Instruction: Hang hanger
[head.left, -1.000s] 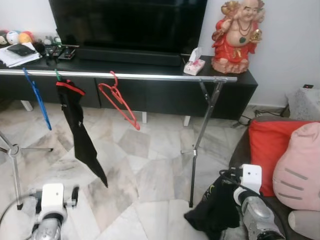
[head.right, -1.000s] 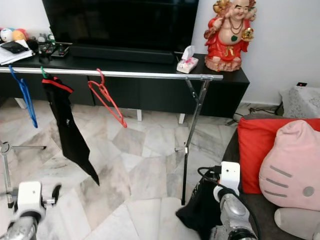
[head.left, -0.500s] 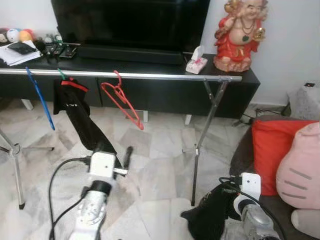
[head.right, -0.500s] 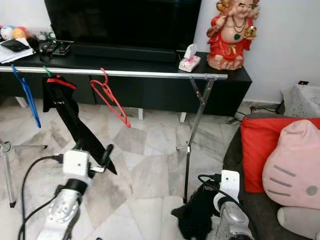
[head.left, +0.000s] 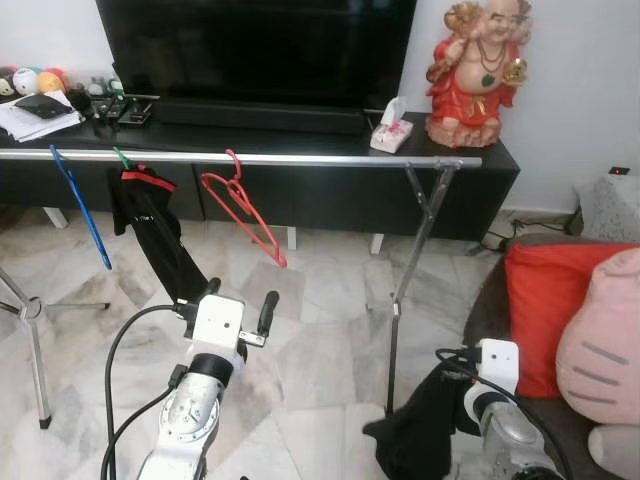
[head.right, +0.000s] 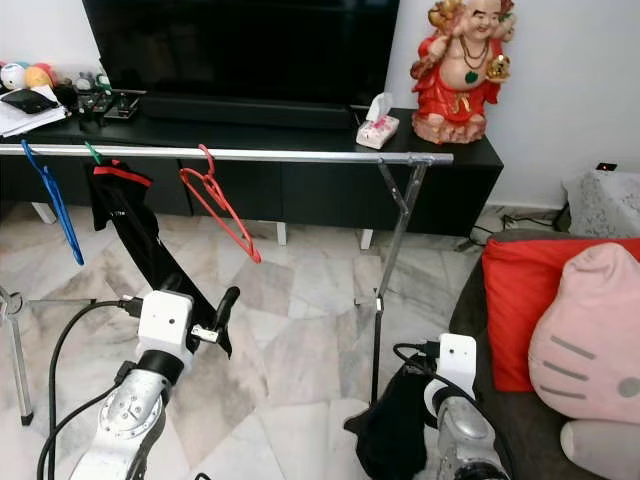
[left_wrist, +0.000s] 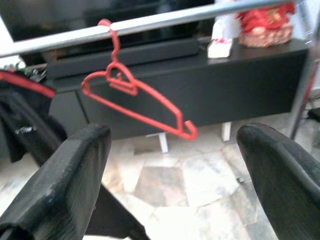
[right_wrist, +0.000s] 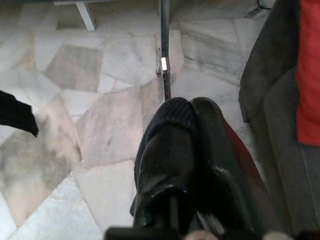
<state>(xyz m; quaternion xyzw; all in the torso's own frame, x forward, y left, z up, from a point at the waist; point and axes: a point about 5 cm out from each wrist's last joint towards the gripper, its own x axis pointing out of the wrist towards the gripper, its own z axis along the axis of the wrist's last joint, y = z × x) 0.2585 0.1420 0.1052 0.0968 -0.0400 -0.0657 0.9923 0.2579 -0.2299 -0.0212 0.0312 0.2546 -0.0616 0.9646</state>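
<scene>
A silver rail (head.left: 320, 160) runs across in front of the TV console. On it hang a blue hanger (head.left: 85, 215), a black garment (head.left: 150, 225) on a green-hooked hanger, and an empty red hanger (head.left: 245, 205). My left gripper (head.left: 238, 300) is raised and open below the rail, in front of the black garment's lower end. In the left wrist view the red hanger (left_wrist: 135, 100) shows ahead between the spread fingers (left_wrist: 65, 185). Low on the right, my right gripper (right_wrist: 192, 130) is shut on a bundle of black cloth (head.left: 420, 435), which hides its fingertips.
The rack's right leg (head.left: 400, 300) stands just left of the right arm. A black console (head.left: 470, 190) carries a TV, a tissue box (head.left: 388, 132) and a red statue (head.left: 472, 75). A sofa with a red cushion (head.left: 545, 300) and pink plush (head.left: 600, 330) borders the right.
My left arm has risen from low near the floor to just below the rail, with its fingers spread. My right gripper still holds the black cloth in the same low place.
</scene>
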